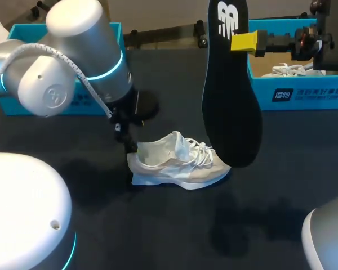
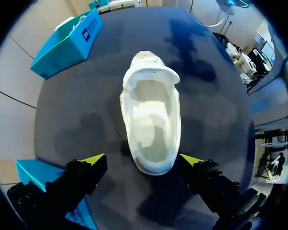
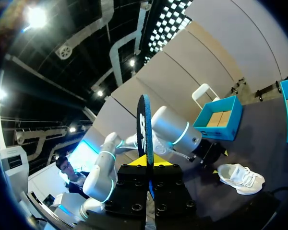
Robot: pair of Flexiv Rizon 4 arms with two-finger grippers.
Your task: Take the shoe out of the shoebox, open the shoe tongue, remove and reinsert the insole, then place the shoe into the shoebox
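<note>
Right gripper (image 1: 237, 41) grips the raised insole (image 1: 231, 101); left wrist view alone shows left gripper (image 2: 143, 159) open astride shoe (image 2: 151, 110).

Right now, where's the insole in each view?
Head view: insole hangs upright from the right gripper, over the toe of the shoe.
Left wrist view: not in it.
Right wrist view: insole edge-on in the right gripper.
Shared landmark: the white shoe, in all three.

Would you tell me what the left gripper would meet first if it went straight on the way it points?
Most likely the shoe: its heel sits inside the open left gripper, though depth is unclear.
</note>
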